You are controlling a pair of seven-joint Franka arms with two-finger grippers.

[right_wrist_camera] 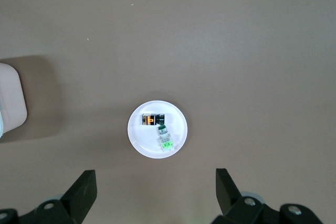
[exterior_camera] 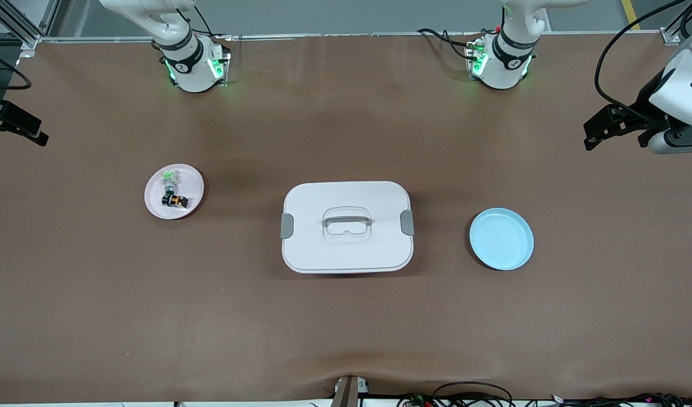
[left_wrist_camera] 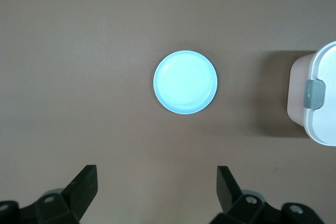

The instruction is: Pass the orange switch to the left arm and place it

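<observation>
The orange switch (exterior_camera: 175, 200), tiny and black with an orange end, lies on a small white plate (exterior_camera: 155, 195) toward the right arm's end of the table. The right wrist view shows the switch (right_wrist_camera: 153, 119) on that plate (right_wrist_camera: 138, 136) well below the gripper. My right gripper (right_wrist_camera: 156, 181) is open and empty, high above the table by its end (exterior_camera: 38, 134). My left gripper (left_wrist_camera: 156, 178) is open and empty, high above the opposite end (exterior_camera: 591, 135), over the brown mat near the blue plate (left_wrist_camera: 185, 82). The white box (exterior_camera: 312, 243) stands mid-table between the plates.
A green-topped grey switch (exterior_camera: 168, 177) shares the white plate, touching the orange one; it also shows in the right wrist view (right_wrist_camera: 164, 140). The empty blue plate (exterior_camera: 501, 238) lies toward the left arm's end. The box edge shows in both wrist views (left_wrist_camera: 320, 98) (right_wrist_camera: 11, 98).
</observation>
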